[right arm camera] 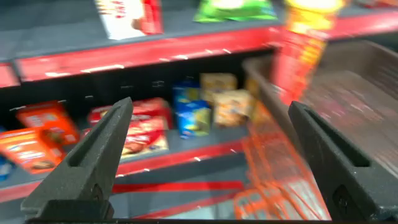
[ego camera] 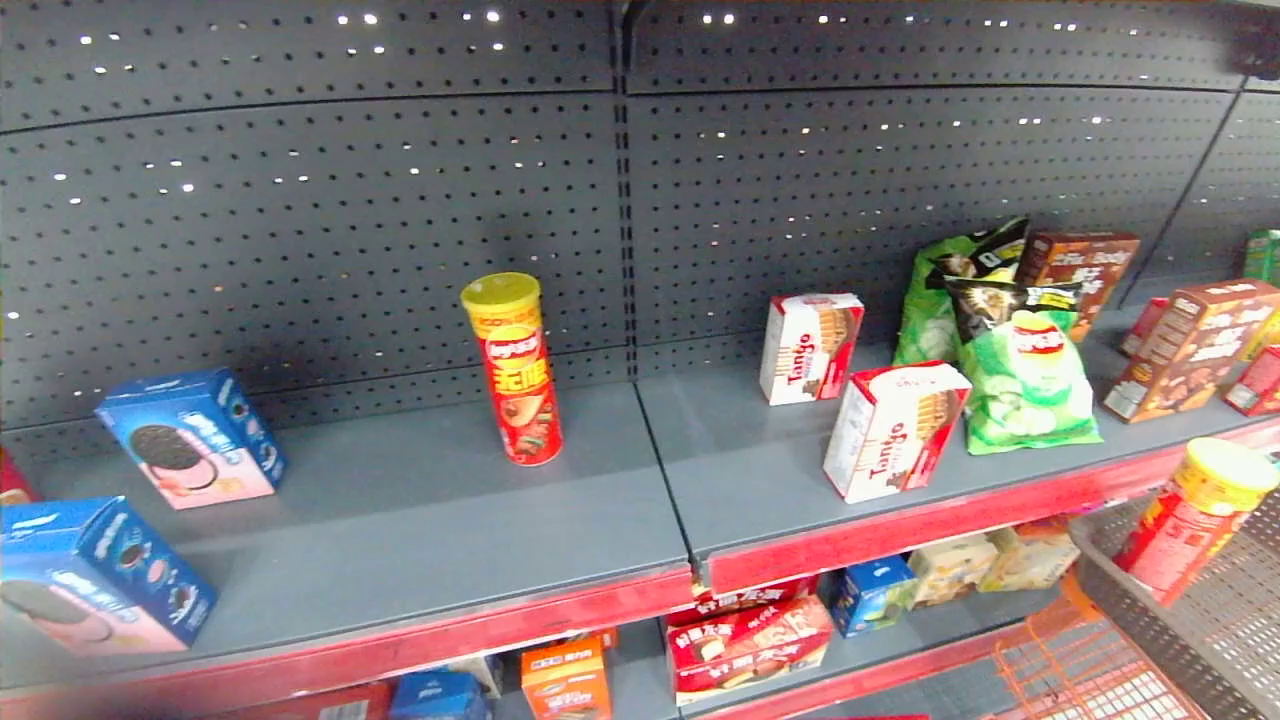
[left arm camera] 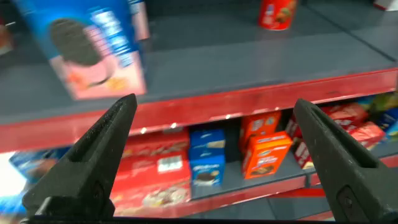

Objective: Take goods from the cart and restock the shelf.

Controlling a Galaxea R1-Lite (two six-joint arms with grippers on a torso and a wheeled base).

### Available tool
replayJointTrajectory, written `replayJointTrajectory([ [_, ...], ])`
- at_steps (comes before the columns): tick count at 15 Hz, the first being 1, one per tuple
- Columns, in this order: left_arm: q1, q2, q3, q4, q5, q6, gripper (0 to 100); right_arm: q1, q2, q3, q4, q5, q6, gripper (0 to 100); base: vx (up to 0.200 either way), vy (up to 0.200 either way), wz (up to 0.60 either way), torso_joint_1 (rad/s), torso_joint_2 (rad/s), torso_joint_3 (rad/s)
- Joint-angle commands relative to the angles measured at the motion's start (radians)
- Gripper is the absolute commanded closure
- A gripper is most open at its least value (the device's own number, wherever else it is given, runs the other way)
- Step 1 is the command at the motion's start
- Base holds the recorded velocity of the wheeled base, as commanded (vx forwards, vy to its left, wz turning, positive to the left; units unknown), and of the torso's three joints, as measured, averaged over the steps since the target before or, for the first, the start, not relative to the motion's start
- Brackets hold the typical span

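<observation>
Shelf (ego camera: 400,520) partly stocked: one chips can (ego camera: 512,370) up, big gaps left. Second can (ego camera: 1195,520) waits in cart (ego camera: 1235,625). Left hand (left arm camera: 214,106) and right hand (right arm camera: 208,106) both spread, empty.

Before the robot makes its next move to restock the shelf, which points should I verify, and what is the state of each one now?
1. Right gripper open and empty: ok.
2. Left gripper open and empty: ok.
3. Chip can in sight, leaning in the cart's grey basket: ok.
4. That can between the right gripper's fingers: not ok, it is farther off.
5. Bare shelf beside the upright can: ok.
6. Other goods left in the cart: cannot tell.
</observation>
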Motion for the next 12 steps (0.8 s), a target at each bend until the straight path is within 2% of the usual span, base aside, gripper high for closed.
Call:
replayJointTrajectory([
  [1, 0.002, 0.000, 0.000, 0.000, 0.001, 0.000, 0, 0.000, 0.001, 0.000, 0.000, 0.001, 0.000, 0, 0.000, 0.000, -0.60, 0.002, 0.00, 0.002],
  [8, 0.000, 0.000, 0.000, 0.000, 0.001, 0.000, 0, 0.000, 0.001, 0.000, 0.000, 0.001, 0.000, 0, 0.000, 0.000, -0.60, 0.001, 0.00, 0.004],
  [12, 0.002, 0.000, 0.000, -0.001, 0.001, 0.000, 0, 0.000, 0.001, 0.000, 0.000, 0.001, -0.002, 0, 0.000, 0.000, 0.00, 0.000, 0.00, 0.000],
])
